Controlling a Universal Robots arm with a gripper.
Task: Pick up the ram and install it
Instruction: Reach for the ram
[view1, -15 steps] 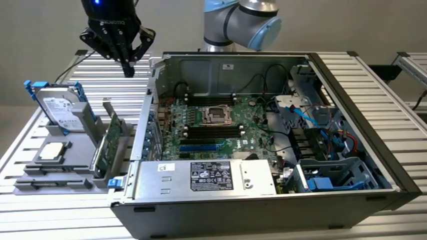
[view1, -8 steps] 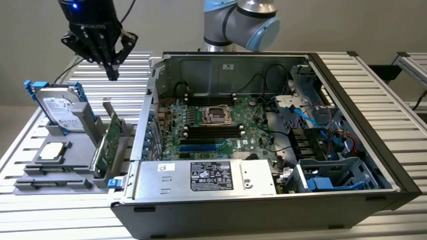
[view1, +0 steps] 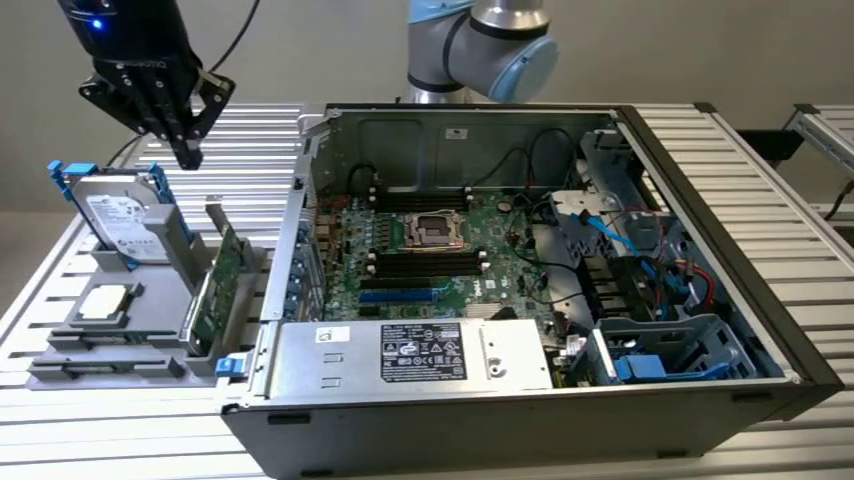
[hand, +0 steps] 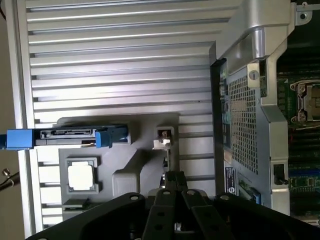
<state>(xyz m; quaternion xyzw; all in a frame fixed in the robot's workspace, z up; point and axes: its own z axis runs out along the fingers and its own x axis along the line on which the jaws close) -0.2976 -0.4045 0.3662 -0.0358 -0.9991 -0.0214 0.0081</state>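
My black gripper (view1: 191, 155) hangs at the exterior view's upper left, above the far end of a grey parts holder (view1: 147, 300), with its fingers (hand: 172, 181) pressed together and nothing between them. I cannot pick out the ram; it is hidden or out of view. On edge in the holder stands the larger green expansion card (view1: 218, 290) with a metal bracket (view1: 230, 366). The open computer case (view1: 721, 330) shows its green motherboard (view1: 501, 270) with a row of black memory slots (view1: 427, 266).
The holder also carries a silver hard drive (view1: 120, 212) with blue rails (hand: 20, 139) and a square processor chip (view1: 107, 303). It stands just to the exterior view's left of the case wall (view1: 300, 220). Cables and a drive cage (view1: 667, 345) crowd the case's right side.
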